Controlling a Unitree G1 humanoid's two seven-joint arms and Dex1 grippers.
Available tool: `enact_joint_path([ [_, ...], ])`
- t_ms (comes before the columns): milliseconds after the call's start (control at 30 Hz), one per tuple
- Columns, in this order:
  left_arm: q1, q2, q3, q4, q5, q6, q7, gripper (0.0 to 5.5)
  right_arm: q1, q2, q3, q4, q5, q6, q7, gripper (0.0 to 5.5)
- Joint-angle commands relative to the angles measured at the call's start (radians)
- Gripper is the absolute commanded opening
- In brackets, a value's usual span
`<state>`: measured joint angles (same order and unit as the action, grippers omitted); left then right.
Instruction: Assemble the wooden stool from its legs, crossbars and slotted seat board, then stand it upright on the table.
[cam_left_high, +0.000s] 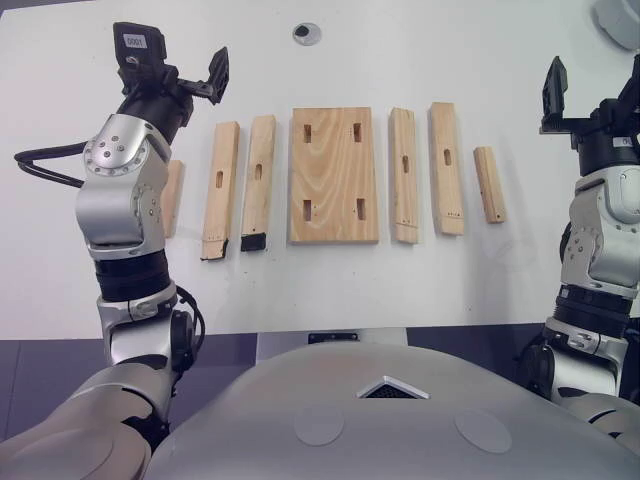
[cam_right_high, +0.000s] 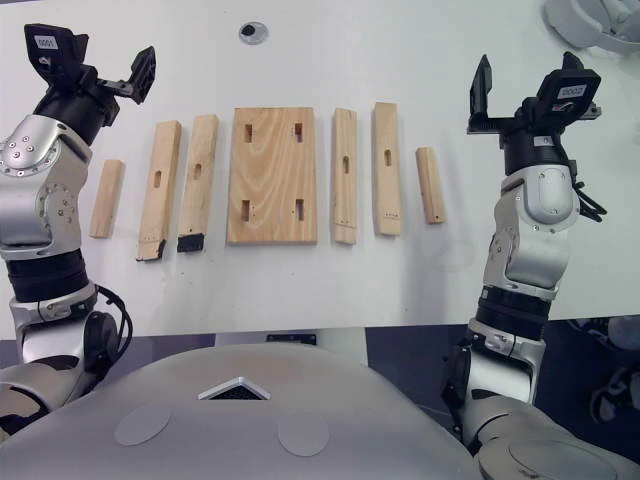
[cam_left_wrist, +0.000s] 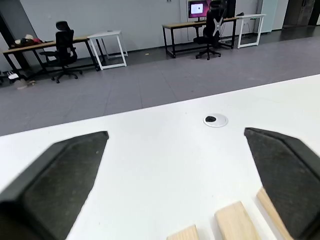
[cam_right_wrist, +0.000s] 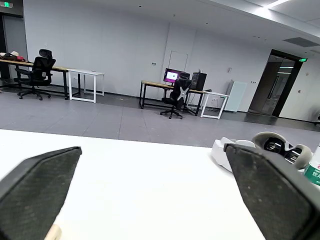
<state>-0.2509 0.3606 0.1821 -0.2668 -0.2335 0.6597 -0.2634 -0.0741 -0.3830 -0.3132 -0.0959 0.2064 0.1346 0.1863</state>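
Note:
The slotted seat board (cam_left_high: 334, 175) lies flat at the table's middle. Two legs (cam_left_high: 221, 188) (cam_left_high: 259, 180) lie to its left and two more legs (cam_left_high: 403, 175) (cam_left_high: 446, 168) to its right, all parallel. One short crossbar (cam_left_high: 489, 184) lies at the far right; another crossbar (cam_left_high: 173, 198) at the far left is partly hidden by my left arm. My left gripper (cam_left_high: 175, 62) is open and empty, raised above the table behind the left legs. Out past the right crossbar, my right gripper (cam_right_high: 525, 95) is also held up, open and empty.
A round cable grommet (cam_left_high: 307, 34) sits in the table behind the seat board. A white headset (cam_right_high: 590, 25) rests at the far right corner. The white table (cam_left_high: 330, 280) has bare surface between the parts and its front edge.

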Motion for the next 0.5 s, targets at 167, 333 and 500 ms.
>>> enact_joint_path([
  [167, 0.043, 0.015, -0.01, -0.08, -0.017, 0.083, -0.008, 5.03, -0.015, -0.013, -0.008, 0.006, -0.007, 0.009, 0.007, 5.3],
  [333, 0.074, 0.002, -0.028, -0.148, -0.011, 0.131, 0.017, 5.03, -0.022, -0.039, -0.016, 0.015, 0.011, 0.019, 0.046, 5.3],
  [500, 0.102, -0.008, -0.023, -0.131, 0.005, 0.051, 0.015, 5.03, -0.014, -0.031, 0.008, 0.007, 0.039, 0.015, 0.1, 5.3],
])
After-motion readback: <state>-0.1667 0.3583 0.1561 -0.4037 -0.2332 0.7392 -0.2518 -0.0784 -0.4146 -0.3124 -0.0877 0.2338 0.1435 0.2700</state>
